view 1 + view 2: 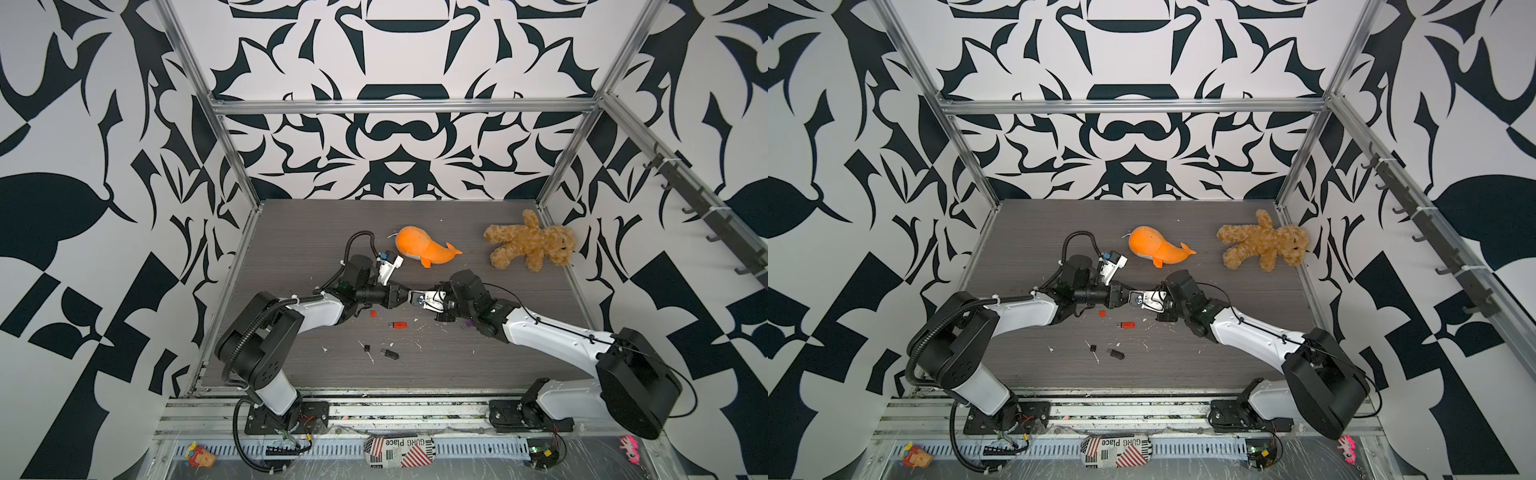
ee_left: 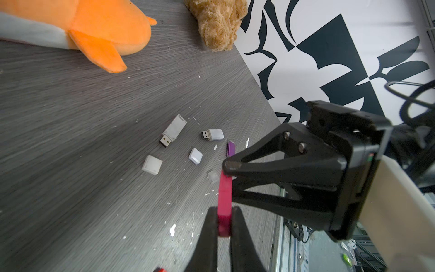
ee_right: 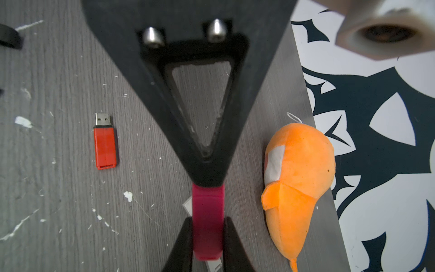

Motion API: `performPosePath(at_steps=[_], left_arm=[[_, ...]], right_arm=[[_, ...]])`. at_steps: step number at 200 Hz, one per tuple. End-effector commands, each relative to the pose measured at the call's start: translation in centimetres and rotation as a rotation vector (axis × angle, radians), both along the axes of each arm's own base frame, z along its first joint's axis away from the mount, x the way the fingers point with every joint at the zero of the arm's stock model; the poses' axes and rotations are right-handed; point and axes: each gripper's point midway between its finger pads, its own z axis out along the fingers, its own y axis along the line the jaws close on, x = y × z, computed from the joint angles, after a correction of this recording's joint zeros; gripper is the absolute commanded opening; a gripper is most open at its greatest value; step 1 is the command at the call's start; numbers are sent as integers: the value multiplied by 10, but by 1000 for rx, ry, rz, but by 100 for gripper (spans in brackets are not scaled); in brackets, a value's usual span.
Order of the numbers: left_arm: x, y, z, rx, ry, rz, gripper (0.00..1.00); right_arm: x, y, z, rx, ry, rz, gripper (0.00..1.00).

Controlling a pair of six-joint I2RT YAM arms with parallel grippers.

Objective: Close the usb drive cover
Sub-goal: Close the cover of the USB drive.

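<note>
Above the table (image 1: pixel 291 249), the usb drive (image 2: pixel 225 188) was clamped tight by left gripper (image 2: pixel 224 212) and right gripper (image 3: pixel 207 221) alike, and could have been jammed by a skewed push.

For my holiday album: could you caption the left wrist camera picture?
Left claw and right claw pinch opposite ends of a pink USB drive over the grey table.

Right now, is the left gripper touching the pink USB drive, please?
Touching: the left wrist view shows the left gripper clamping both sides of the pink USB drive.
</note>
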Motion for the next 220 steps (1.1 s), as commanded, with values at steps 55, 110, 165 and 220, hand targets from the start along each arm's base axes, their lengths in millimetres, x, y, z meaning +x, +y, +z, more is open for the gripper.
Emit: performPosePath(at_steps=[55,110,165,220], left_arm=[[-13,-21,-15,36,0,-61,8],[-11,-16,-9,22,-38,-31,8],[5,15,4,-25,-42,56,20],[17,71,23,8,-95,178,45]], right_arm=[[-22,82,109,310,-196,303,4],[-16,87,102,301,-98,266,4],[-17,66,40,142,24,182,5],[7,55,-6,-17,120,31,6]])
